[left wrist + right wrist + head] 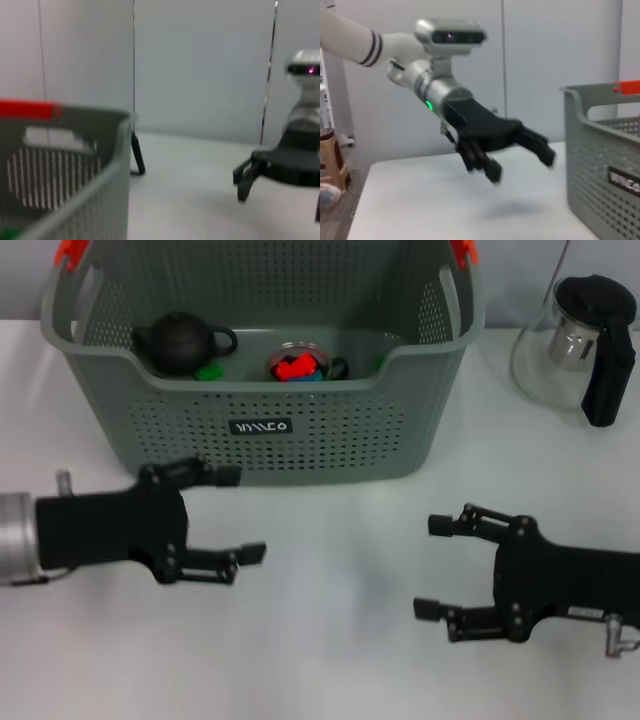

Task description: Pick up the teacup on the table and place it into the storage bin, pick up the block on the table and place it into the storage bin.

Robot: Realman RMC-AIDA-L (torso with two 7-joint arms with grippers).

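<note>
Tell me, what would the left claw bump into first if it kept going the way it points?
Probably the right gripper. The left gripper points sideways across the white table, passing in front of the storage bin, though depth is unclear.

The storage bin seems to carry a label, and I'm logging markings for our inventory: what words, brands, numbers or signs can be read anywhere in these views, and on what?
Storage bin: small black label with white lettering on its front wall, too blurred to read.
The same label at the right wrist view's edge: cut off and blurred, unreadable.
Glass pot, both grippers: no text visible.
</note>
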